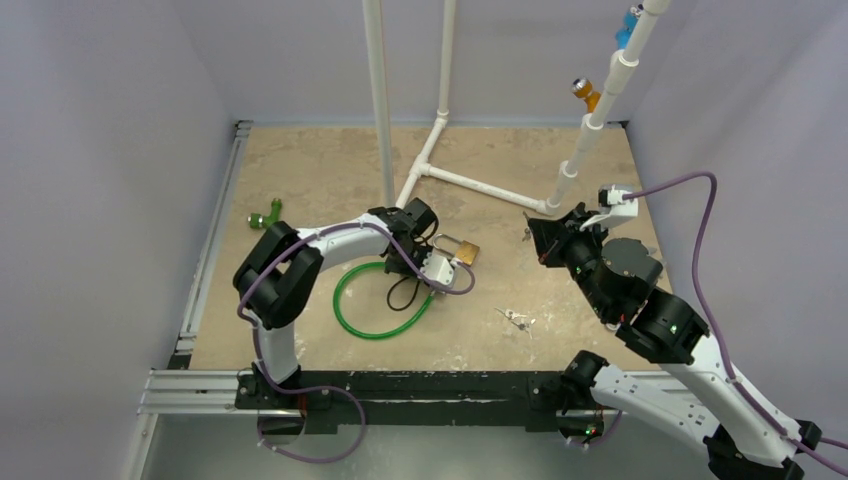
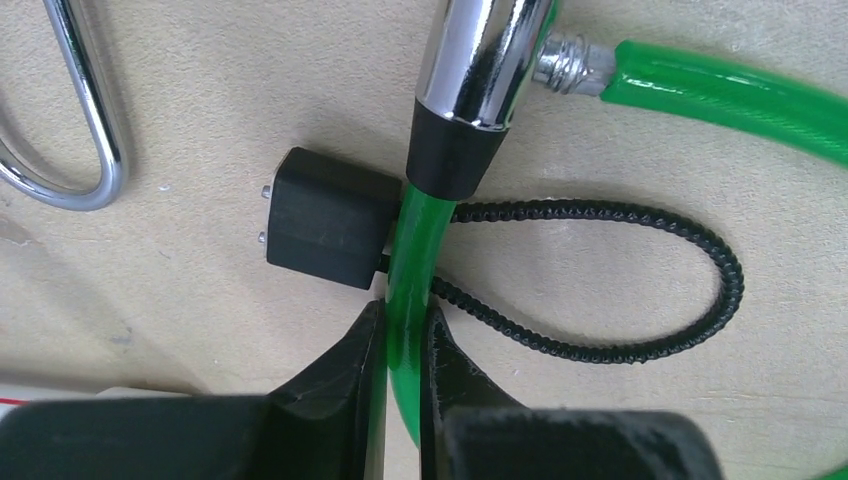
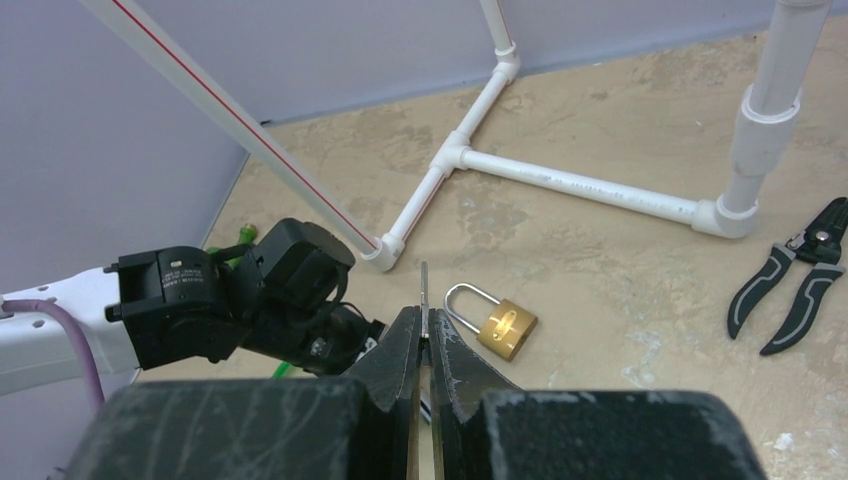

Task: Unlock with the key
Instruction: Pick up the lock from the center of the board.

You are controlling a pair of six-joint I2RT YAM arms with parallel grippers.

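A brass padlock (image 1: 467, 252) with a steel shackle lies flat on the table, also in the right wrist view (image 3: 506, 328). My right gripper (image 3: 423, 325) is shut on a small silver key (image 3: 424, 285), blade pointing forward, held above and to the right of the padlock; in the top view it (image 1: 531, 233) hovers apart from the lock. My left gripper (image 2: 403, 325) (image 1: 402, 262) is shut on a green cable (image 2: 408, 260) just below its chrome lock barrel (image 2: 485, 60), left of the padlock. The padlock's shackle (image 2: 95, 130) shows at the left wrist view's edge.
A white PVC pipe frame (image 1: 470, 183) stands at the back. A spare key set (image 1: 516, 319) lies front centre. Black pliers (image 3: 790, 285) lie right of the padlock. A green fitting (image 1: 265, 217) lies far left. A black block (image 2: 325, 215) with a beaded cord loop (image 2: 650, 350) sits by the cable.
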